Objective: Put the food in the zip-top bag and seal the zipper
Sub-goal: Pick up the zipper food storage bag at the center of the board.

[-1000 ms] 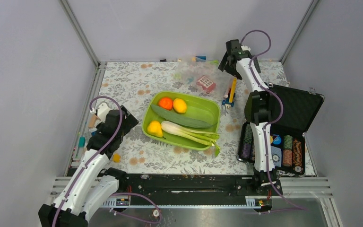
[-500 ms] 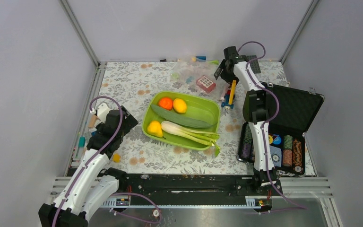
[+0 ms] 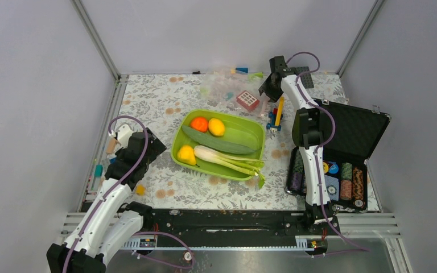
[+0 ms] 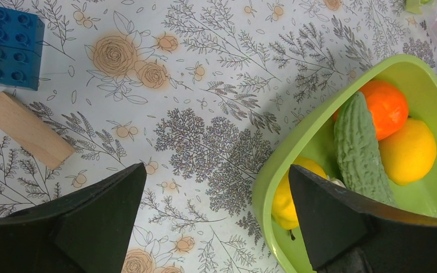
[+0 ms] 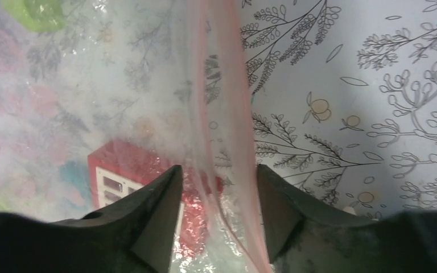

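The food lies in a lime-green tray (image 3: 249,129): an orange-red fruit (image 3: 199,123), a yellow fruit (image 3: 217,127), a dark green cucumber (image 3: 216,141), a second yellow fruit (image 3: 186,154) and a leek (image 3: 227,160). The clear zip-top bag (image 3: 227,90) lies flat at the back of the table. My right gripper (image 3: 266,90) is low at the bag's right edge. In the right wrist view its jaws (image 5: 219,187) stand a little apart astride the pinkish zipper (image 5: 216,102). My left gripper (image 3: 151,145) is open and empty left of the tray (image 4: 273,165).
A red-and-white brick (image 3: 247,100) shows through the bag. A coloured brick stack (image 3: 276,116) stands right of the tray. An open black case (image 3: 347,148) with chips sits at the right. A blue brick (image 4: 8,48) and a wooden block (image 4: 25,129) lie at the left.
My right gripper has dropped and moved slightly left onto the bag's right edge. The left arm and the food have not moved.
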Available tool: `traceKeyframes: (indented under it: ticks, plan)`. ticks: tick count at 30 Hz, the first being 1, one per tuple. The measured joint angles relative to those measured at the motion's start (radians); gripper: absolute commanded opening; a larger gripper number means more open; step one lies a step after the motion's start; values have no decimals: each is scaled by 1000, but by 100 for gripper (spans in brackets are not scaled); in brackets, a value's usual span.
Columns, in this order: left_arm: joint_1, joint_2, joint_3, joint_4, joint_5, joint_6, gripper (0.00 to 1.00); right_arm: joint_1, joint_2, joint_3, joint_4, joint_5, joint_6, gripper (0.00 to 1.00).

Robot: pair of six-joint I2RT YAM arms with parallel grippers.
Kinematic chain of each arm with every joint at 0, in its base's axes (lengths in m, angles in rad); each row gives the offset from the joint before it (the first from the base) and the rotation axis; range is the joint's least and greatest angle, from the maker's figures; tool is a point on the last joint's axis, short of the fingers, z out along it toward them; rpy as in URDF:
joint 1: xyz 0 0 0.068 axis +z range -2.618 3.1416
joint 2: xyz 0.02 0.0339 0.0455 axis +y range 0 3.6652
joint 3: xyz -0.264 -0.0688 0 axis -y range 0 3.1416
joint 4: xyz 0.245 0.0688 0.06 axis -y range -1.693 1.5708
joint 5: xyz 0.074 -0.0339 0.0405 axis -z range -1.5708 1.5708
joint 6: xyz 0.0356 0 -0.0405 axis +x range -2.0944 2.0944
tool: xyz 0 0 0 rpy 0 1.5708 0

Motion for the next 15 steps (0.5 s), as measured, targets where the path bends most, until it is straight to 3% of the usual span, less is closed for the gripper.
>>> traceKeyframes:
  ticks: [4, 6, 15]
  plan:
    - [0, 4, 0, 0, 0, 0, 99, 0, 14, 0, 22, -11, 22, 22]
    - [0, 5, 0, 0, 0, 0, 99, 0, 21, 0, 34, -11, 32, 1]
    - [0, 5, 0, -1, -3, -1, 99, 0, 24, 0, 80, -26, 24, 0]
